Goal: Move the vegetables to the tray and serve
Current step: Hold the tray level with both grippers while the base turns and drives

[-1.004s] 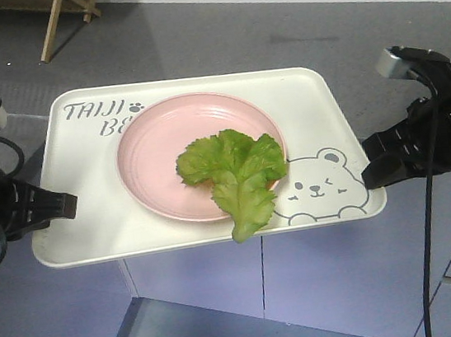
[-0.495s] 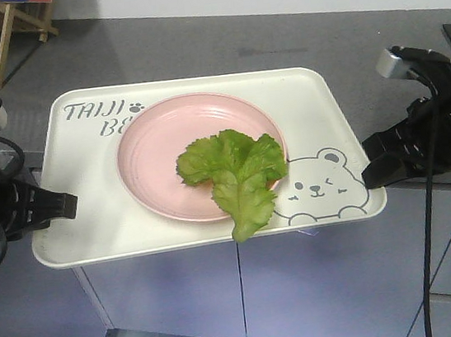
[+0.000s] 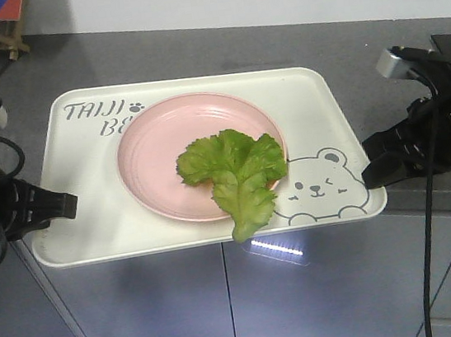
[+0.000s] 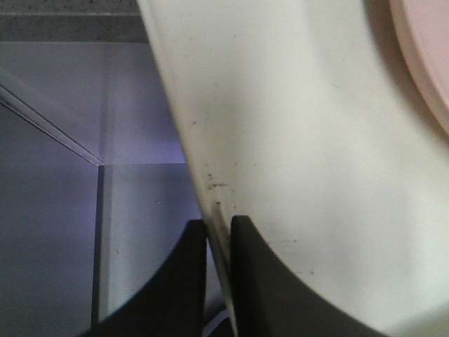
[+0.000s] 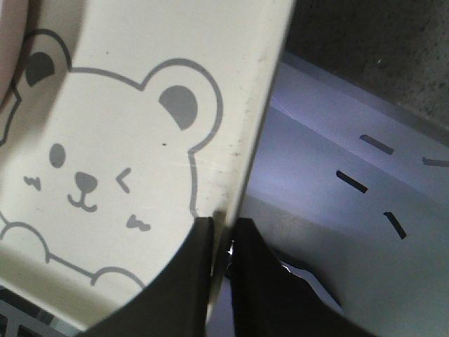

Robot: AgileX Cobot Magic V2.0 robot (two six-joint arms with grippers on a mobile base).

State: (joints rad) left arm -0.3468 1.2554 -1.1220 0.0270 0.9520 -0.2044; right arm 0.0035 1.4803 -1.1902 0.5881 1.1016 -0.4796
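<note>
**Inspector:** While the tray (image 3: 92,227) is carried by its two side rims alone, its front edge out over the cabinet fronts (image 3: 145,312) and the grey worktop (image 3: 193,48) behind it, the main hazard is a slip at either hold. The left gripper (image 3: 68,206) has its fingers (image 4: 186,281) clamped on the thin left rim. The right gripper (image 3: 369,170) pinches the right rim just beside the bear drawing (image 3: 319,185). Both are narrow edge pinches.

**Reviewer:** What would cause a failure?

**Inspector:** Uneven travel, in my judgement. If one arm leads or dips, the tray tilts or twists out of a pinch. The pink plate (image 3: 157,157) sits loose on it and could slide.

**Reviewer:** And the load?

**Inspector:** One lettuce leaf (image 3: 238,171), bright green and frilly, with a paler rib. It lies on the near right part of the plate, spills over the plate's rim and drapes its tip across the tray's front rim. It looks light and limp, so a forward tilt or a jolt could shed it.
</note>
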